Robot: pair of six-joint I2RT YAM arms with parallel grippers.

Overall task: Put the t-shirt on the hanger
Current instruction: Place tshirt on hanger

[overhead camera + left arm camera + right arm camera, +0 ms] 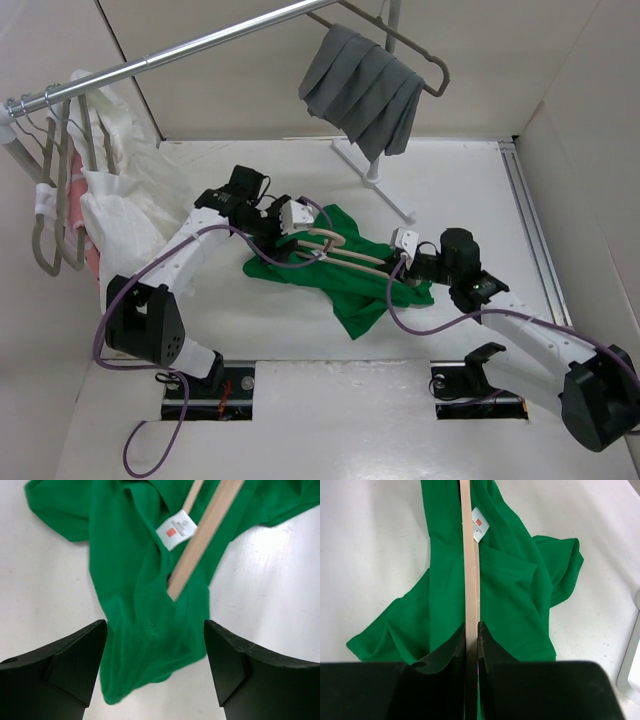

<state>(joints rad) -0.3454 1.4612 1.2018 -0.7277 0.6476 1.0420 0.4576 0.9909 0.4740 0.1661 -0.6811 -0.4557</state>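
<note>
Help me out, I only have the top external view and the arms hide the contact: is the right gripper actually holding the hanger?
Observer: Yes. The right wrist view shows the right gripper shut on a beige bar of the hanger, which runs away across the t-shirt.
Operator: And the left one?
Observer: The left gripper is open, its fingers wide apart above green cloth, holding nothing.
Operator: Can you find the neck opening?
Observer: The white neck label shows right beside the hanger's bar, and one bar end hangs above the cloth just past it.
</note>
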